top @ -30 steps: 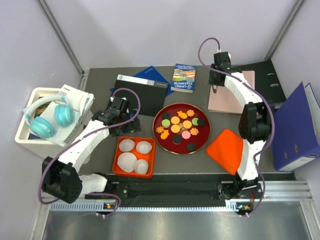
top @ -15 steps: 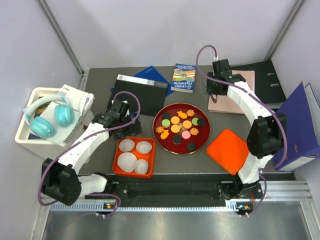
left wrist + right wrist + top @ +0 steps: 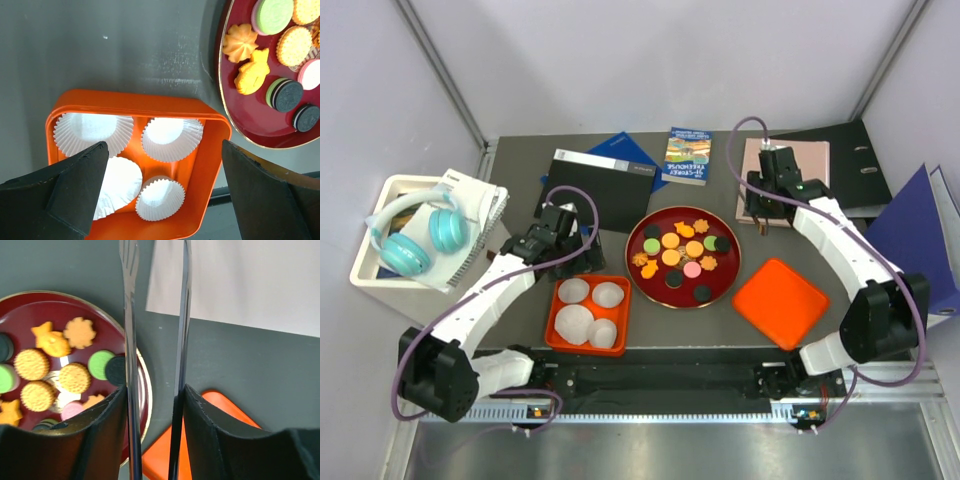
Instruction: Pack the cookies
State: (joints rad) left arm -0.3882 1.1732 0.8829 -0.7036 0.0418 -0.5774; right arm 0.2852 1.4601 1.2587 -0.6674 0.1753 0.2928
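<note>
The tray [image 3: 145, 105] of paper cups [image 3: 95, 132] is lying on the bench [image 3: 125, 50] directly under the left end effector [image 3: 164, 143], with the plate [image 3: 250, 120] of cookies [image 3: 252, 75] sitting to its right. The tongs [image 3: 131, 340] are sitting in the right end effector [image 3: 155, 390]; the plate is lying to its left, and the lid [image 3: 227, 415] in front of it.

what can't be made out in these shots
Right wrist: the tongs run off the top edge, tips unseen; the left finger hides some cookies on the plate.
Left wrist: the left finger covers one corner of the box and part of a cup; the plate is cut by the right edge.
Top: the tongs are too small to make out in the right gripper.
</note>
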